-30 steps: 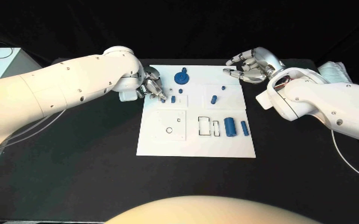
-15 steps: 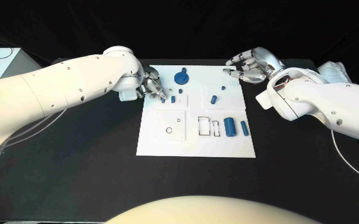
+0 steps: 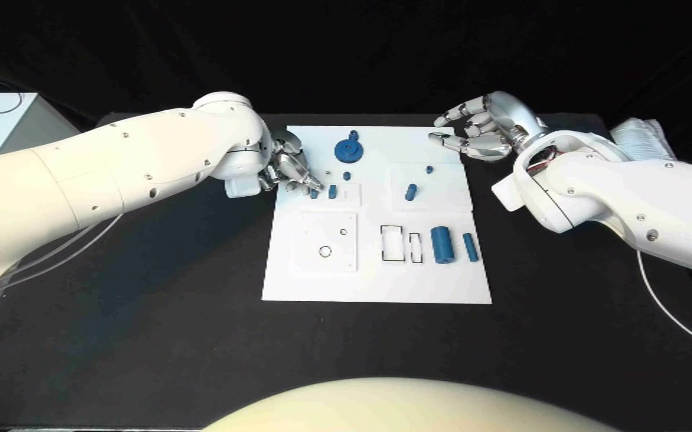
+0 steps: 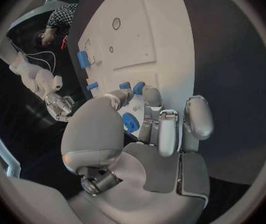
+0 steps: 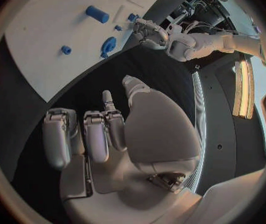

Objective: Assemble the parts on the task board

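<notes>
head view: my left hand [image 3: 289,170] sits at the task board's [image 3: 378,282] left edge, fingertips down on a small blue peg [image 3: 316,193]; whether it is pinched, i cannot tell. my right hand [image 3: 480,128] hovers spread and empty off the far right corner. left wrist view: fingers [image 4: 160,127] crowd round blue parts [image 4: 130,121], so a slip could knock the neighbouring peg [image 3: 333,191]. right wrist view: the blue knob [image 5: 108,46] stands well apart, not obstructing.

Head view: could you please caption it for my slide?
Left hand works at the task board's edge; right hand hovers open beyond its far corner.
</notes>
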Robot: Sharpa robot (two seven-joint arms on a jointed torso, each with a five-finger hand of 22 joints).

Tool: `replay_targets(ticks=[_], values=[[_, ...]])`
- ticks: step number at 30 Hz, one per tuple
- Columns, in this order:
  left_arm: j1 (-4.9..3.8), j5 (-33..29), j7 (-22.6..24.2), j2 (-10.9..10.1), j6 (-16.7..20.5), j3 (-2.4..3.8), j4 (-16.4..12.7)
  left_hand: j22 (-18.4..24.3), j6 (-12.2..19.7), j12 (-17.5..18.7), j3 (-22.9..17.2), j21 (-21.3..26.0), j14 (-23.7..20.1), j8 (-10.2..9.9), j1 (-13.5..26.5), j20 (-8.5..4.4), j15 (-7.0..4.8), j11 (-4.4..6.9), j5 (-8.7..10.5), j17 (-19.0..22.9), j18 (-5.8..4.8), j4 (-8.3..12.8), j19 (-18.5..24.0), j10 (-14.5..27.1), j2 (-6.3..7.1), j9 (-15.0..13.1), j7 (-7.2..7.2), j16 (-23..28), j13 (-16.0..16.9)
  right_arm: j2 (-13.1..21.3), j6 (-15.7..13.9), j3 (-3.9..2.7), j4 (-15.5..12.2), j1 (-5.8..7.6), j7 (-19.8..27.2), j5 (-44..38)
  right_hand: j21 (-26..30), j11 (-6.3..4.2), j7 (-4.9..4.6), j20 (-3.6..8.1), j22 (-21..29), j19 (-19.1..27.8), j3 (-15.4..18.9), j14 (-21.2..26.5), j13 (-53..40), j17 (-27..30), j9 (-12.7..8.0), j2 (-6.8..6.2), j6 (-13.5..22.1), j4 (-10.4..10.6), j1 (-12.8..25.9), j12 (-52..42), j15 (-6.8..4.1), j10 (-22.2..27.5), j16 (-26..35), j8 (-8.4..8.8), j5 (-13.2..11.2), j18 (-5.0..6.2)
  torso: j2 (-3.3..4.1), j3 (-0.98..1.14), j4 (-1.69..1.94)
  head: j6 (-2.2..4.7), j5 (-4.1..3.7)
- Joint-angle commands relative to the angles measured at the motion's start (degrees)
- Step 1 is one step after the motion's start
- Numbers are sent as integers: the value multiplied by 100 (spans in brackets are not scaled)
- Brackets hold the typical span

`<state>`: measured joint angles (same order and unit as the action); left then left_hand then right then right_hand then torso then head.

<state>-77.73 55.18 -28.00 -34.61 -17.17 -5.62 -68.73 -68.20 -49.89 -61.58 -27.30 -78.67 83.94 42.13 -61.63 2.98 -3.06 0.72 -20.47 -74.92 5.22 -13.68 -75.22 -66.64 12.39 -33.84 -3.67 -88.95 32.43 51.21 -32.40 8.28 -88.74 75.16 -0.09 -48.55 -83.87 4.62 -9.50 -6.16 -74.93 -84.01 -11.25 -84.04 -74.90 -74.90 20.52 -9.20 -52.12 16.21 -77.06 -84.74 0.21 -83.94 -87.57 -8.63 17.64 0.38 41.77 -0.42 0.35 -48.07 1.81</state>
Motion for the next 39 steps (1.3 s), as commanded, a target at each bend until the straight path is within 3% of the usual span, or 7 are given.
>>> replay_targets(ticks=[1, 9, 21, 22, 27, 30, 39], values=[[37, -81, -21, -18, 90, -20, -22, -6, -48, -40, 219, 34, 502, -42, -8, 14, -28, -46, 370, -1244, -19, -213, 26, -10, -11, 19, -8, 19, 20, 3, 55, -1, -2, -7, 70, -30, 19, -26, 31, 29, -1114, -329, -34, -456, -1077, -917, -7, -12, -28, 16, 48, -6, -21, -148, 12, -36, 19, 114, 0, 4, 1, 0, -6], [43, -201, 161, -92, 499, 5, -71, -15, -64, -68, 503, 34, 514, -47, 118, 23, -18, -59, 746, -1273, -19, -312, 19, -23, -70, 46, -18, 6, 73, 6, 55, -1, -3, -13, 70, -29, 19, -26, 31, 29, -1114, -329, -34, -456, -1077, -917, -7, -12, -28, 16, 48, -6, -21, -148, 12, -36, 19, 114, -1, 2, 2, 6, -16], [51, -525, 1050, -320, 1584, 94, -269, 123, -6, 2, 564, 113, 474, -46, 84, 25, -14, -67, 705, -1174, 13, -297, 119, 76, -113, 47, -28, 53, -64, 24, 51, -1, -11, -21, 71, -22, 22, -28, 32, 32, -1114, -329, -60, -457, -1075, -919, -12, -23, -26, 14, 67, -5, -23, -147, 13, -40, 50, 114, -3, 6, -1, 31, -36], [51, -619, 1273, -343, 1761, 99, -294, 384, 149, 173, 622, 277, 367, -64, -33, 59, 38, -128, 670, -939, 67, -297, 327, 355, -126, 46, -95, 169, -362, 25, 50, -1, -12, -21, 71, -22, 22, -28, 32, 32, -1114, -329, -60, -457, -1075, -919, -12, -23, -26, 14, 67, -5, -23, -147, 13, -40, 50, 114, 0, 5, -1, 39, -48], [67, -777, 2326, -407, 2485, 106, -369, 1274, 568, 254, 584, 913, -64, -54, -726, 194, 197, -293, 625, -227, 259, -199, 1079, 884, -184, 29, -270, 557, -430, 34, 45, -1, -10, -22, 72, -21, 22, -28, 32, 32, -1114, -329, -60, -457, -1075, -919, -12, -23, -26, 14, 67, -5, -23, -147, 13, -40, 50, 114, -1, 5, 5, 66, -62], [100, -640, 2892, -424, 2897, 107, -406, 2638, 900, 598, -9, 1999, -1052, -169, -1728, 309, 347, -442, 636, 1052, 514, 248, 2254, 1528, -98, 138, -449, 1389, -624, 39, 33, -1, -5, -23, 79, -19, 30, -27, 32, 32, -1110, -326, -66, -455, -1073, -910, -14, -20, -24, 14, 69, -3, -23, -145, 17, -40, 51, 116, -7, 6, 14, 65, -71], [255, 361, 3758, -373, 3540, 99, -479, 2734, 1116, 1284, -520, 2266, -2409, -651, -2097, 515, 566, -705, 676, 2588, 518, 701, 2559, 2072, 160, 652, -661, 2343, -1214, 36, -15, -1, 30, -23, 121, 14, 215, -28, 32, 32, -997, -248, -83, -424, -976, -786, -16, -21, -20, 5, 55, 115, -23, -41, 73, -39, 56, 159, -8, -6, 8, 105, -82]])
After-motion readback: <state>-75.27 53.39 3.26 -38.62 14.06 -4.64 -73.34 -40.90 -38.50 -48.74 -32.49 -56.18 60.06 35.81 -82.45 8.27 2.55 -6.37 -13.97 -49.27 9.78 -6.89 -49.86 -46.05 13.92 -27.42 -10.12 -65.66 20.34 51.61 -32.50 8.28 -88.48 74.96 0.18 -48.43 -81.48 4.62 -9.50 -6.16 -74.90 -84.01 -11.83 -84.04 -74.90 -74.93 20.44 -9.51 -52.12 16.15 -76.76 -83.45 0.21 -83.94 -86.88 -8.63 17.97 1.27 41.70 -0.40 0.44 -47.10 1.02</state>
